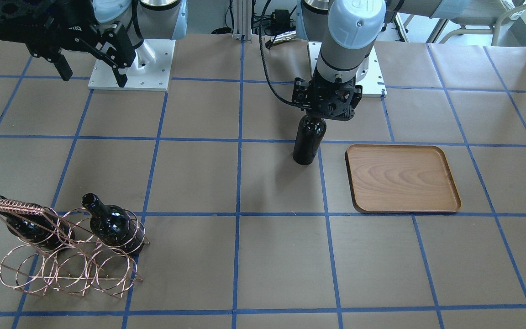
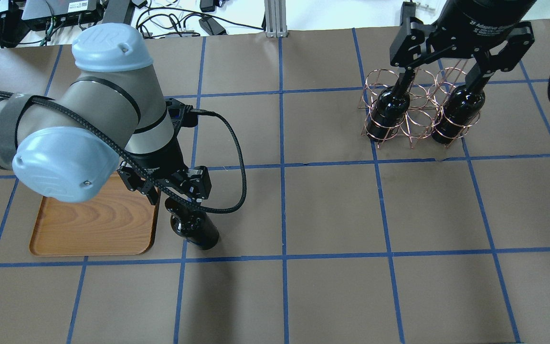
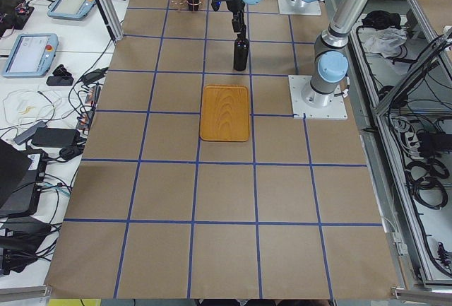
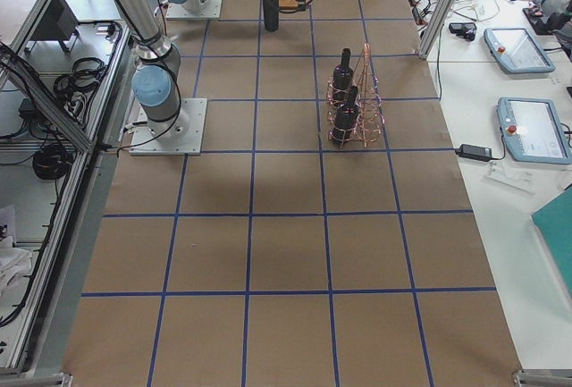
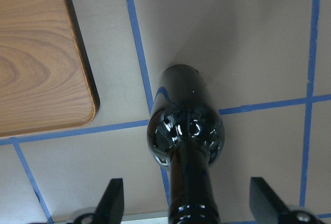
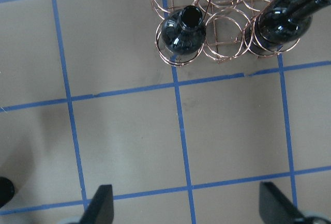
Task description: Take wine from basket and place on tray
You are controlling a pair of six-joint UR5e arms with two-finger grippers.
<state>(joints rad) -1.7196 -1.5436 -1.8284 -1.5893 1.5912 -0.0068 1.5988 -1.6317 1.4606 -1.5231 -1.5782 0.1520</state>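
One wine bottle [image 1: 309, 139] stands upright on the table just beside the wooden tray [image 1: 402, 178], not on it. My left gripper [image 1: 321, 114] is over the bottle's neck. In the left wrist view its fingers [image 5: 111, 200] stand wide apart on either side of the neck [image 5: 189, 182], so it is open. Two more bottles [image 2: 389, 110] [image 2: 456, 112] sit in the copper wire basket [image 2: 416, 122]. My right gripper [image 2: 442, 76] hangs open and empty high above the basket.
The table is brown paper with a grid of blue tape [image 1: 238, 214]. The arm bases [image 1: 130, 68] stand at the robot's edge. The tray [image 2: 93, 224] lies partly under my left arm in the overhead view.
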